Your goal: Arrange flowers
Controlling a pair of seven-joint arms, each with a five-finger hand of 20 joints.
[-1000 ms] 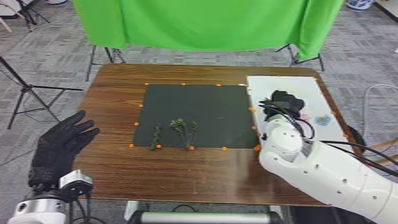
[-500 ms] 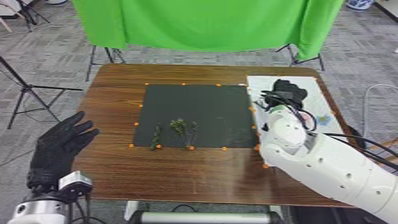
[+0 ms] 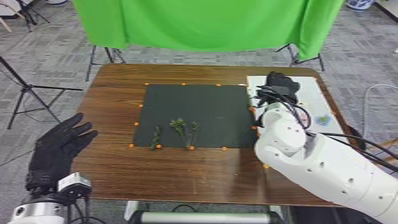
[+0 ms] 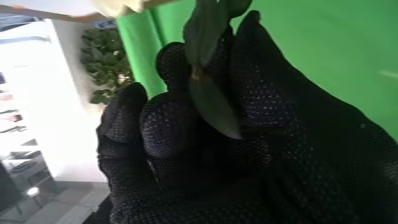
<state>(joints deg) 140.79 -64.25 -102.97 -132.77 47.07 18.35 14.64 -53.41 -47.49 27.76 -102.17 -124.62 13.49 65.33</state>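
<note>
Right hand [image 3: 282, 82]: above the white sheet [image 3: 315, 100], near the edge beside the dark mat [image 3: 200, 100]; pinching a leafy stem between thumb and fingers, with neighbouring fingers bent and lightly gathered.
Leafy stem [image 4: 213, 107]: in the right hand, green leaves lying along the fingers and reaching past the tips. Lower end hidden; cannot tell how far down inside the grip.
Pale petals [image 4: 120, 6]: just beyond the fingers; cannot tell whether joined to the same stem.
Left hand [image 3: 58, 150]: off the left side of the table [image 3: 213, 175], empty, fingers relaxed and slightly apart.
Green sprigs [image 3: 178, 129]: lying side by side on the dark mat, near the robot's edge.
Blue bloom [image 3: 322, 120]: on the white sheet, beside the right arm.
Step in hand: judged as carrying the stem towards the sprigs for placing; early in the arranging.
Handling: likely very light, springy along the stem, soft and smooth at the leaves, prone to slipping or twisting.
Hold: best taken on bare stem below the leaves, with a light pinch.
Risk: bruised leaves or petals on a hard squeeze; sprigs dragged aside on a low approach.
</note>
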